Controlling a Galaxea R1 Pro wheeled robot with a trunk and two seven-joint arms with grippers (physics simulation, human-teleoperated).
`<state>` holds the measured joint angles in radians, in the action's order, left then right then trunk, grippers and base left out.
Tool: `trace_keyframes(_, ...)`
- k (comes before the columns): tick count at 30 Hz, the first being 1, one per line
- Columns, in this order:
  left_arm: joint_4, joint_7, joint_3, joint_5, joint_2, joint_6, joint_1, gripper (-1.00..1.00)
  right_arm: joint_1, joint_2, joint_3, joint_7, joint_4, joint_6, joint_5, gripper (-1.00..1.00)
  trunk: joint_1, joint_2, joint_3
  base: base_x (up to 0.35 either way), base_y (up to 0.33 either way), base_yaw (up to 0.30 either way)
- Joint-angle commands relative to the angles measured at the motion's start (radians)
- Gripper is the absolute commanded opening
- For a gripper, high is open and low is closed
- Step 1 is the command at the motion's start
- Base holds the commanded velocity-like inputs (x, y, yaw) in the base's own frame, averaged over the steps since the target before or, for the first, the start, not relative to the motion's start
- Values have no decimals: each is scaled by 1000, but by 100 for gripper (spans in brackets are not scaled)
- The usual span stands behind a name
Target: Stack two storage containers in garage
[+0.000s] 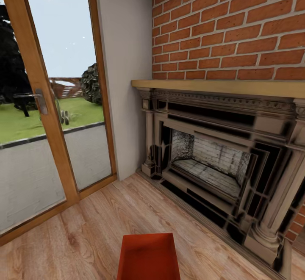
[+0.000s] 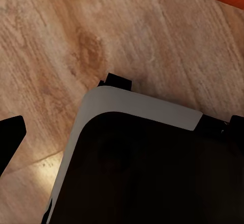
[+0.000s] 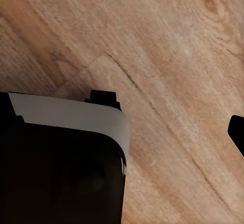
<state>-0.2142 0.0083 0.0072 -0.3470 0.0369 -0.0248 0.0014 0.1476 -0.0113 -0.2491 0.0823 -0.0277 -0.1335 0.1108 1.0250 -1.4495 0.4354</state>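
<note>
— Straight ahead of us on the wood plank floor sits one orange-red storage container, at the bottom of the head view; the dark fireplace stands to its right, the glass doors to its left.

— And our grippers?

— We cannot tell whether either is apart or together; both wrist views look down at planks and our own dark base; an orange corner shows in the left one.

container on plank floor, front | fireplace right | glass doors left
</note>
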Motion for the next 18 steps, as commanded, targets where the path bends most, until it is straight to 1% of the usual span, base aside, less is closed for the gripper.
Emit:
trace_keyframes(1, -1, 1, 0, -3, 0, -1, 0, 100, 1, 0, -9, 1, -3, -6, 10, 100, 0, -1, 1, 0, 0, 26)
trace_keyframes(15, -1, 1, 0, -3, 0, -1, 0, 100, 1, -2, -9, 2, -3, -6, 10, 100, 0, -1, 1, 0, 0, 5)
trace_keyframes(18, -1, 1, 0, -3, 0, -1, 0, 100, 1, -2, -9, 2, -3, -6, 10, 100, 0, -1, 1, 107, 99, 0)
